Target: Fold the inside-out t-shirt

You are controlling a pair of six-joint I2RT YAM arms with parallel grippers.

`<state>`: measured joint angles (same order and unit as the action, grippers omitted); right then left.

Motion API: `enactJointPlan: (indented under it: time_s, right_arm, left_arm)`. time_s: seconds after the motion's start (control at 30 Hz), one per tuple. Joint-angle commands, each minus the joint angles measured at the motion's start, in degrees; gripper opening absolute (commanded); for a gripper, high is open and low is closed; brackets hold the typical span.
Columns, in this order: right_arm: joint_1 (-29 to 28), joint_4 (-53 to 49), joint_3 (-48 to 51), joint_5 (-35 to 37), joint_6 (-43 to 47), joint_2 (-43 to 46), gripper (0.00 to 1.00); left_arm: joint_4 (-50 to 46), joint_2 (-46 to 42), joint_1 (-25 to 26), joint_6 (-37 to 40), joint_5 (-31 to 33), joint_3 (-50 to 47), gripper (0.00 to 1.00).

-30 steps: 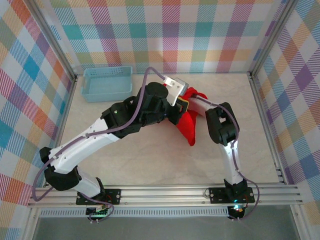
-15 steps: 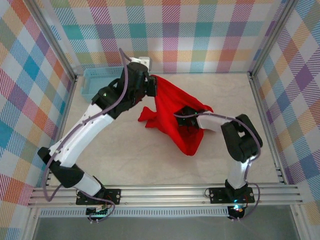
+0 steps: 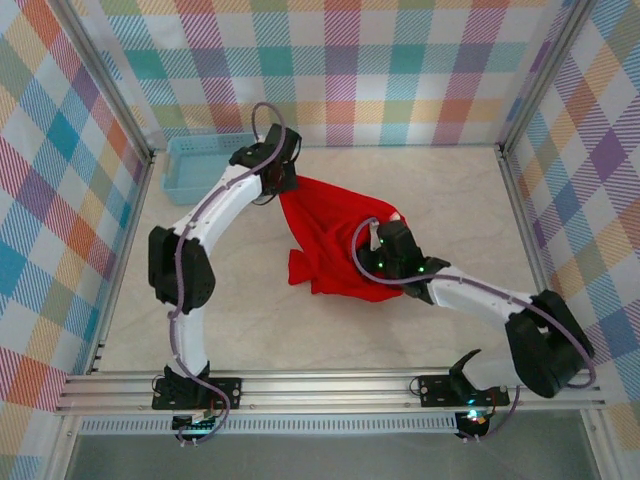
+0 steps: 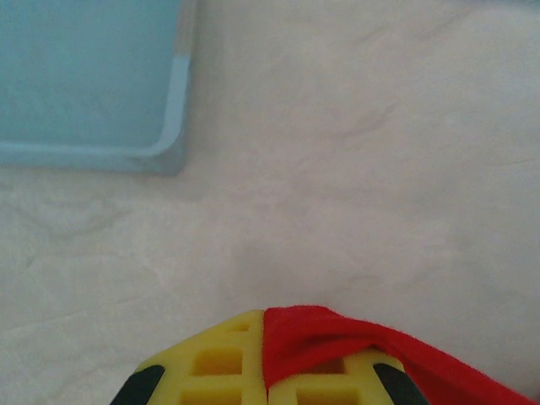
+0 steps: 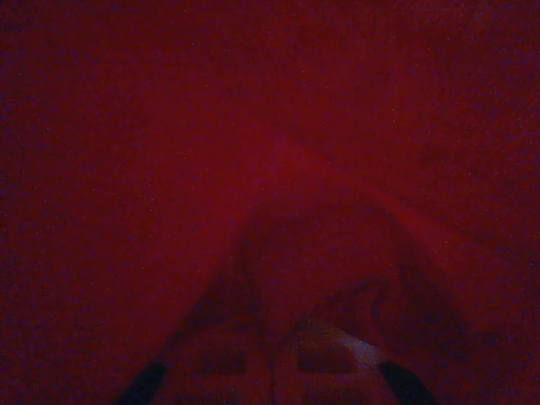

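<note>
Tension matters: left gripper (image 4: 265, 359) clamped on the plain bright red soft cloth t-shirt (image 3: 330, 245), right gripper (image 5: 274, 367) seemingly pinching it too, should part evenly to spread it flat.

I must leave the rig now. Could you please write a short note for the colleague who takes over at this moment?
Left pincer: shut on an edge of the t-shirt, near the basket.
Right pincer: buried in the red cloth, seems shut on it.
T-shirt: lifted off the table, held between both pincers, not flat.
Done: no fold visible.
Left: spread it flat, then fold.
</note>
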<state>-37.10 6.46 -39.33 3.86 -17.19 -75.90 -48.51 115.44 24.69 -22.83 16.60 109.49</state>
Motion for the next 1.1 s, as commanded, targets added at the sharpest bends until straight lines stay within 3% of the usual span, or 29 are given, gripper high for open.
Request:
enactJointPlan:
  time_s: [0.0,0.17,0.33,0.5,0.67,0.83,0.93,1.07]
  right_arm:
    - [-0.4,4.3,3.5,-1.9,1.9,5.8,0.0]
    - [-0.4,0.9,5.5,-0.2,2.4,15.0,0.0]
    - [-0.4,-2.8,4.5,0.5,1.1,19.0,0.0]
    - [-0.2,-2.7,4.4,0.5,0.1,17.7,0.0]
    - [0.4,-2.8,4.0,0.3,-0.1,16.1,0.0]
    - [0.6,-1.4,4.0,-3.5,-0.5,14.8,0.0]
    - [0.5,-0.1,4.2,-7.1,-0.6,15.3,0.0]
    - [0.1,-0.3,4.1,-10.0,-0.4,16.4,0.0]
  left_arm:
    - [-4.8,3.8,-1.7,-2.1,2.2,2.2,0.0]
    - [-7.5,8.2,-1.7,-2.2,3.9,1.6,0.0]
    - [-5.6,7.2,-1.2,-1.0,2.7,-2.1,0.0]
    - [1.0,-3.5,2.1,2.3,-5.5,-12.4,0.44]
    - [15.1,-24.0,7.9,3.2,-12.6,-31.6,0.71]
    - [29.3,-36.6,16.9,6.1,-20.6,-45.1,0.82]
    - [35.5,-36.5,21.3,8.1,-23.6,-47.8,0.86]
    - [38.9,-31.9,23.3,8.4,-27.1,-46.6,0.85]
